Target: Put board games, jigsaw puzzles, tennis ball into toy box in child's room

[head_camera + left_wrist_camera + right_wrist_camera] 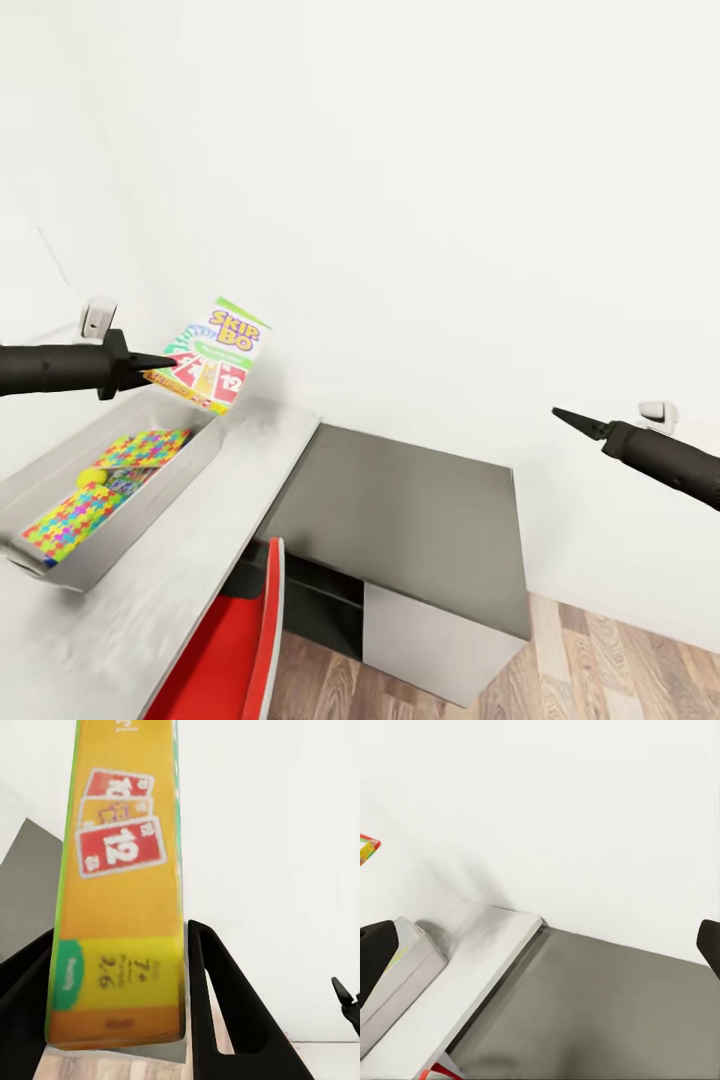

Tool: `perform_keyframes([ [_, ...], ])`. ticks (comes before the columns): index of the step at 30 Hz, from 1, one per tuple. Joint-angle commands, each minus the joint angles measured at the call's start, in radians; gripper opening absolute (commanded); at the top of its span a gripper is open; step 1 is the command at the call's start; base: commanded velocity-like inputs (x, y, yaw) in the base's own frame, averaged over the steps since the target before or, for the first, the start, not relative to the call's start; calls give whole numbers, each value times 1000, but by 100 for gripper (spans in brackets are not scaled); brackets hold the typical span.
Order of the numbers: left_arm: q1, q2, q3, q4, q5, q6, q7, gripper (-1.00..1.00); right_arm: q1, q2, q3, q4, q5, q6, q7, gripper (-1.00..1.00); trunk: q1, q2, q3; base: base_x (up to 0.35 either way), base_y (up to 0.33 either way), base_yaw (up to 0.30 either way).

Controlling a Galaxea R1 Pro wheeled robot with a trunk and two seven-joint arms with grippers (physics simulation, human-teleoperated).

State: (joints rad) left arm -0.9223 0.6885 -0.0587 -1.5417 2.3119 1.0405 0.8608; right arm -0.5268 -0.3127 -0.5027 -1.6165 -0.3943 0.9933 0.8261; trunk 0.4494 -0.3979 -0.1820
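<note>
My left gripper [160, 362] is shut on the lower edge of the "SKIP BO" board game [215, 352]. It holds the game tilted in the air above the far end of the toy box [160, 505]. In the left wrist view the game's yellow side [120, 907] sits between the two black fingers [225, 1005]. The light grey toy box lies on the white table [200, 580]. Inside it are two jigsaw puzzles [150, 447] [68, 520] with the tennis ball [90, 477] between them. My right gripper [565, 416] hovers open and empty above the dark grey top of the low cabinet beside the table.
A red chair [230, 650] stands under the table's front edge. The white wall [450, 200] runs close behind the table. Wood-plank floor [610, 670] shows at the lower right. The right wrist view takes in the toy box's corner [401, 979] and the grey top [600, 1012].
</note>
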Motion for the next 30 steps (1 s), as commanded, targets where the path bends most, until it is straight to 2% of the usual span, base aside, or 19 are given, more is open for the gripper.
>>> perform_keyframes([
  [1, -2, 0, -1, 5, 12, -1, 10, -100, -1, 0, 2, 0, 3, 4, 5, 100, 1, -2, -2, -3, 0, 260],
  [6, -18, -5, -8, 89, -1, -1, 9, -100, -1, 0, 6, 0, 3, 5, 5, 100, 1, -2, -2, -1, 0, 202],
  [7, -56, -18, -25, 166, -76, 2, -13, -100, -1, 0, 9, 0, 2, 5, 6, 100, 1, -2, -2, 0, 0, 38],
  [9, -86, -26, -57, 214, -169, 5, -101, -100, -1, 0, 35, 0, 3, 5, 6, 100, 1, -2, -2, 0, 0, 20],
  [10, -110, -11, -102, 254, -319, 7, -270, -100, -1, 0, 82, 0, 3, 4, 4, 100, 1, -2, -2, 0, 0, 4],
  [11, -113, 5, -110, 266, -372, 7, -334, -100, -1, 0, 91, 0, 3, 4, 3, 100, 1, -2, -2, 0, 0, 3],
  [13, -114, 50, -120, 284, -461, 7, -469, -100, -1, 0, 109, 0, 3, 4, 3, 100, 1, -2, -2, 0, 0, 1],
  [15, -113, 86, -124, 311, -516, 7, -570, -100, -1, 0, 144, 0, 4, 4, 2, 100, 1, -2, -2, 0, 0, 0],
  [18, -114, 118, -150, 377, -587, 7, -710, -100, -1, 0, 211, 0, 7, 4, 0, 100, 1, -2, -2, 0, 0, 15],
  [20, -122, 137, -223, 437, -684, 7, -864, -100, -1, 0, 251, 0, 15, 4, -2, 100, 1, -2, -2, 0, 0, 144],
  [21, -127, 140, -244, 454, -713, 7, -906, -100, -1, 0, 257, 1, 16, 4, -2, 100, 1, -2, -2, 0, 0, 200],
  [22, -142, 144, -285, 493, -774, 7, -993, -100, -1, 0, 265, 1, 17, 4, -2, 100, 1, -2, -2, 0, 0, 234],
  [23, -151, 145, -307, 515, -805, 7, -1040, -100, -1, 0, 267, 1, 18, 4, -2, 100, 1, -2, -2, 0, 0, 246],
  [24, -167, 147, -352, 561, -870, 7, -1137, -100, -1, 0, 271, 1, 19, 4, -2, 100, 1, -2, -2, 0, 0, 264],
  [25, -173, 148, -374, 583, -906, 7, -1185, -100, -1, 0, 272, 0, 19, 4, -2, 100, 1, -2, -2, 0, 0, 270],
  [26, -183, 146, -415, 624, -983, 7, -1278, -100, -1, 0, 274, 0, 19, 4, -1, 100, 1, -2, -2, 0, 0, 280],
  [27, -187, 145, -431, 643, -1023, 7, -1321, -100, -1, 0, 274, 0, 19, 4, -1, 100, 1, -2, -2, 0, 0, 283],
  [28, -193, 139, -453, 680, -1099, 7, -1395, -100, -1, 0, 274, 0, 19, 5, 1, 100, 1, -2, -2, 0, 0, 288],
  [30, -214, 131, -475, 723, -1187, 7, -1472, -100, -1, 0, 275, 0, 18, 9, 3, 100, 1, -2, -2, 0, 0, 291],
])
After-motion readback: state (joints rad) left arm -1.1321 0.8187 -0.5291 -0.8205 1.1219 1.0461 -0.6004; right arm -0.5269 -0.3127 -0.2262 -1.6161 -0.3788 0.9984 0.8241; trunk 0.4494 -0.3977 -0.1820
